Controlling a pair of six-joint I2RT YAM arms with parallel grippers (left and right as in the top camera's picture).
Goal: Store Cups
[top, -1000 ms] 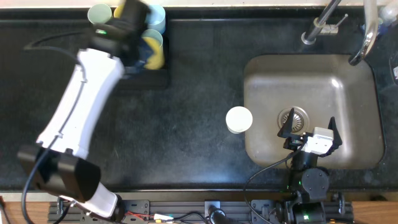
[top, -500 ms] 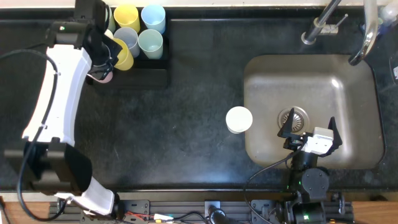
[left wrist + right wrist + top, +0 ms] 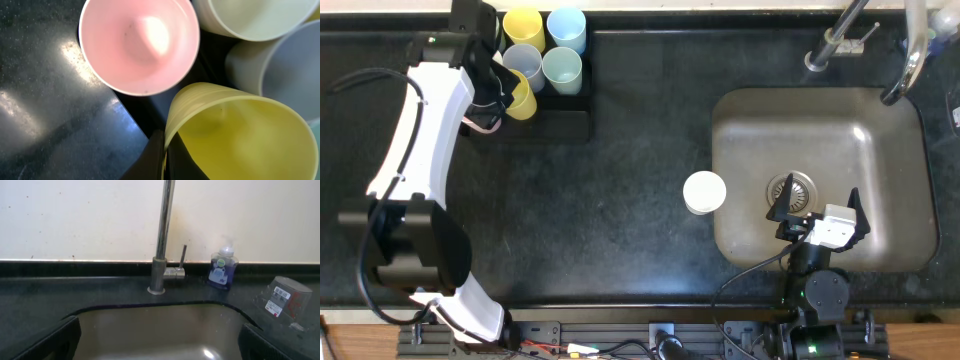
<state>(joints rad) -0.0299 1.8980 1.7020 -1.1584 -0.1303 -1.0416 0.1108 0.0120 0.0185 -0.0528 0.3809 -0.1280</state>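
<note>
My left gripper (image 3: 506, 86) is at the black cup rack (image 3: 560, 118) in the counter's back left corner, shut on the rim of a tilted yellow cup (image 3: 522, 96) (image 3: 240, 135). Beside it in the rack sit a pink cup (image 3: 140, 45), a cream cup (image 3: 260, 17) and a grey-blue cup (image 3: 285, 70) (image 3: 523, 58). More cups stand upright behind: yellow (image 3: 523, 22), light blue (image 3: 566, 24) and pale teal (image 3: 562, 68). A white cup (image 3: 704, 192) rests alone on the counter by the sink's left rim. My right gripper (image 3: 815, 212) hangs open over the sink (image 3: 890, 130).
A faucet (image 3: 162, 235) stands behind the sink basin (image 3: 160, 330), with a soap bottle (image 3: 221, 270) and a clear labelled container (image 3: 282, 300) to its right. The drain (image 3: 792, 187) lies just by my right gripper. Dark counter (image 3: 600, 220) stretches between rack and sink.
The left arm has swung from over the rack's middle to its left side, carrying the yellow cup along and uncovering the cups behind. The right arm and white cup have not moved.
</note>
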